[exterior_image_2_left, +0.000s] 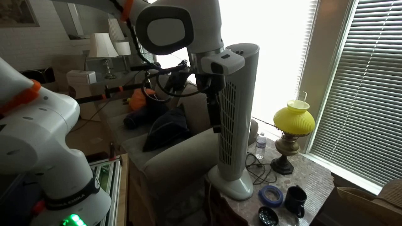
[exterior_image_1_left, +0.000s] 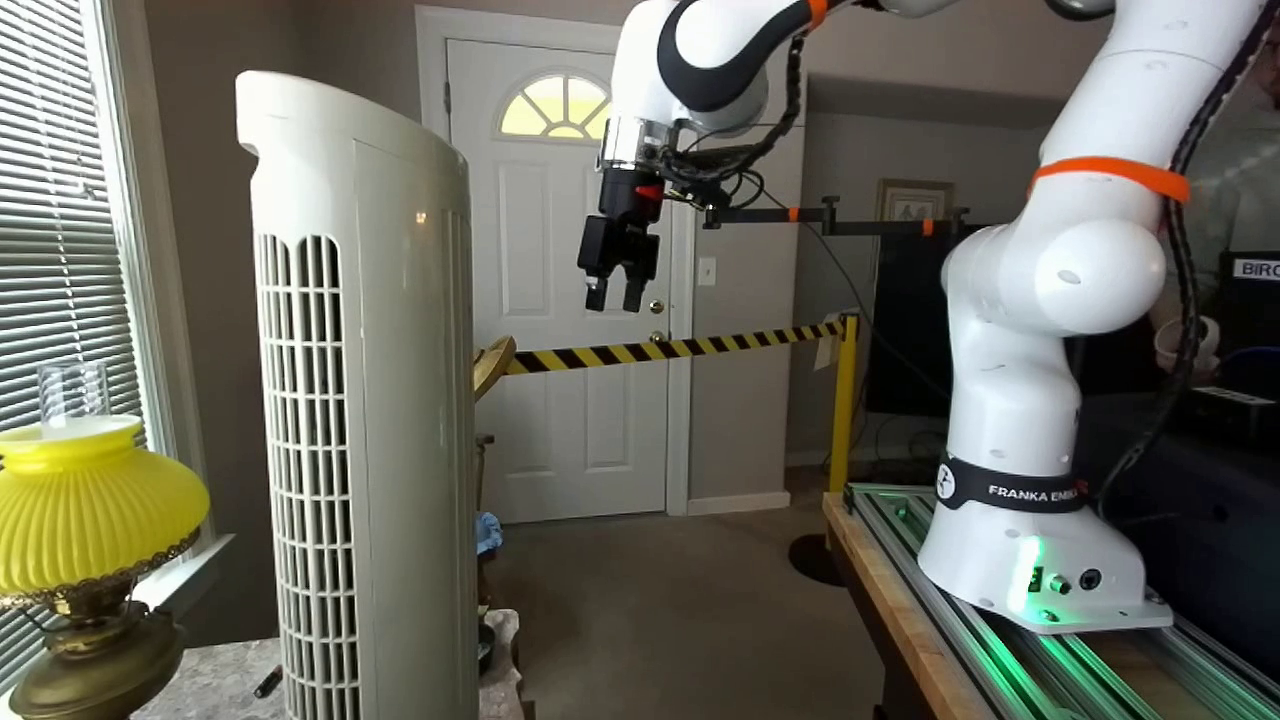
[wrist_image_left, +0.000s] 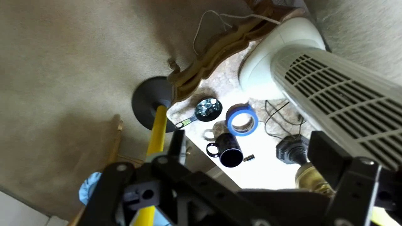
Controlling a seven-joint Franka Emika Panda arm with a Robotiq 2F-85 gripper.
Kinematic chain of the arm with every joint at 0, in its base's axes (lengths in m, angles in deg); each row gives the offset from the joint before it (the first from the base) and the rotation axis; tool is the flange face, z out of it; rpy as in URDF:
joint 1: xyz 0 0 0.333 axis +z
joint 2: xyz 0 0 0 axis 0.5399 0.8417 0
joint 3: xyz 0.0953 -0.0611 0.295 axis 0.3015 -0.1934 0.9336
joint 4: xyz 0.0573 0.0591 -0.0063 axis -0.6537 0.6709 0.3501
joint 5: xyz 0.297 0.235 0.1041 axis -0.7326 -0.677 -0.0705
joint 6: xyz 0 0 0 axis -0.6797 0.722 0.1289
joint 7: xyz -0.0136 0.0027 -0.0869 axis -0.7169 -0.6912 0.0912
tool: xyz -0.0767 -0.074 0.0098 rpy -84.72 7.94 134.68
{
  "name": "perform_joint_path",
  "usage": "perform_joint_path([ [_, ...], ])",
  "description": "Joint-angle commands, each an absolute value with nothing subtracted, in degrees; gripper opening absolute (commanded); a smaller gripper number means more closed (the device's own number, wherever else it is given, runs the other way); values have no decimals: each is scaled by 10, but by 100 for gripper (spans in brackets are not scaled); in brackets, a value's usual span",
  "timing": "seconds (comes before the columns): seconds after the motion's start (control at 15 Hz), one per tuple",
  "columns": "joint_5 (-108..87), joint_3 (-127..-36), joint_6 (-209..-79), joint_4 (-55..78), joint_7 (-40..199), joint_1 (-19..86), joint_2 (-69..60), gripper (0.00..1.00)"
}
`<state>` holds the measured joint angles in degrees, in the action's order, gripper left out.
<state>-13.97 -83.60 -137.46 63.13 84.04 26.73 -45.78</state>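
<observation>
My gripper (exterior_image_1_left: 614,297) is open and empty, pointing down in the air above a marble-topped side table (exterior_image_2_left: 314,169). In the wrist view its fingers (wrist_image_left: 251,146) stand wide apart with nothing between them. Below lie a black mug (wrist_image_left: 230,153), a roll of blue tape (wrist_image_left: 255,122), a small black scoop (wrist_image_left: 208,110) with shiny clear pieces, and a small dark cylinder (wrist_image_left: 249,158). The mug (exterior_image_2_left: 295,201), tape (exterior_image_2_left: 263,196) and scoop (exterior_image_2_left: 267,216) also show in an exterior view. The gripper touches none of them. Glare washes out part of the tabletop in the wrist view.
A tall tower fan (exterior_image_1_left: 410,400) stands on the table close to the arm. A yellow-shaded oil lamp (exterior_image_2_left: 294,122), a water bottle (exterior_image_2_left: 260,146) and dark cords (exterior_image_2_left: 259,169) are behind it. A sofa (exterior_image_2_left: 188,153) adjoins. A yellow post (exterior_image_1_left: 845,400) carries striped tape.
</observation>
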Motion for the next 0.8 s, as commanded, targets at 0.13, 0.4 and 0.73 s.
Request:
perform_joint_path([
  [0.13, -216, -849, -1474, 551, 921, 246, -275, 100],
  [0.4, -249, -833, -1581, 503, 1030, 254, -145, 100],
  [0.73, -268, -854, -1648, 420, 1152, 271, -1, 100],
])
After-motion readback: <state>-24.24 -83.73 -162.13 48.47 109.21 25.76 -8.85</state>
